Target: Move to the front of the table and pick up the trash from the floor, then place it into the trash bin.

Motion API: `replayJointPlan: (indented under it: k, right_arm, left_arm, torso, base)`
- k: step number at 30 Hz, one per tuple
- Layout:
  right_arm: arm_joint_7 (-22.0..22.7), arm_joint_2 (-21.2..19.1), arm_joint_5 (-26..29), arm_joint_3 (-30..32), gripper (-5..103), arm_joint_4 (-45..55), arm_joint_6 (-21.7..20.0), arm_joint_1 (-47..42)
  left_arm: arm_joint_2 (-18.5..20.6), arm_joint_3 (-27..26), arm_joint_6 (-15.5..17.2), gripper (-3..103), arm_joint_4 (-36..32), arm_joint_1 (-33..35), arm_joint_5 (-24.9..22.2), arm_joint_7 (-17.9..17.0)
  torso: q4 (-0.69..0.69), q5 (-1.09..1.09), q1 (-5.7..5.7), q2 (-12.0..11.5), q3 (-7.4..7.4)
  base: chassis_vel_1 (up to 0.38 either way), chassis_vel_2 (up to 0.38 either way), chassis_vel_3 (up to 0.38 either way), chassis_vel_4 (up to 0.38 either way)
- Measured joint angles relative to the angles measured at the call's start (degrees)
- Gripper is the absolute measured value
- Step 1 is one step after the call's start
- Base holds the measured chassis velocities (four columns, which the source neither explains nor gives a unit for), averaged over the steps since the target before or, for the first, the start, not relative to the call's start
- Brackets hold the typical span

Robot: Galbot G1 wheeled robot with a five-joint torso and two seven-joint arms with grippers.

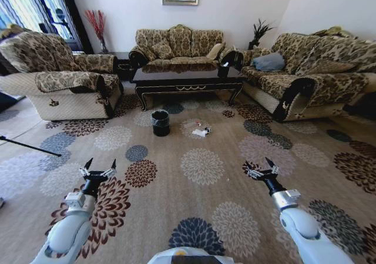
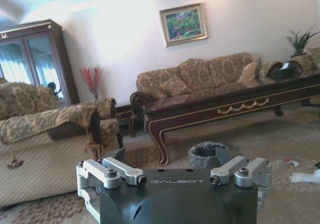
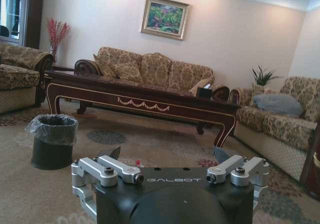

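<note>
White trash beside bin, well beyond both grippers

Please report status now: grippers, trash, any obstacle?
Left gripper and right gripper open, empty, raised over carpet. Trash on floor beside trash bin, before table. Path open.

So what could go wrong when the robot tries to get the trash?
1. The trash bin stands close beside the trash on the floor, so a drive in might knock it over.
2. The table is just behind, so rolling too far could bump it.
3. The trash is small and scattered; the open left gripper and right gripper might miss bits.
</note>
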Motion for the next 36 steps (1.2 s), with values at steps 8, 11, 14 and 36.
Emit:
replayJointPlan:
  k: [8,11,14,36]
  right_arm:
    - [-0.35,-0.11,2.84,-0.02,100,1.40,-1.14,-0.27]
    - [-0.44,-0.10,2.91,0.20,100,1.96,-1.14,-0.51]
    - [-0.51,-0.11,2.92,0.49,100,2.30,-1.11,-0.87]
    - [-0.60,1.05,2.44,1.32,100,3.52,0.02,-3.16]
  left_arm:
    - [-0.07,0.58,-1.46,100,-1.84,0.16,0.78,1.03]
    - [-0.10,0.56,-1.50,100,-1.96,0.26,0.79,1.04]
    - [-0.20,0.39,-1.50,100,-1.99,0.27,0.77,1.04]
    - [-1.60,-0.78,-1.69,100,-2.09,1.78,0.02,0.93]
  torso:
    - [0.00,0.01,-0.80,-1.98,-1.19]
    - [0.01,0.00,-1.05,-2.66,-1.60]
    - [-0.01,0.00,-1.27,-3.20,-1.90]
    - [0.00,0.00,-2.94,-8.12,-5.17]
  base:
    - [0.000,0.000,0.000,0.000]
    - [0.000,0.000,0.000,0.000]
    - [0.000,0.000,0.000,0.000]
    - [0.000,0.000,0.000,0.000]
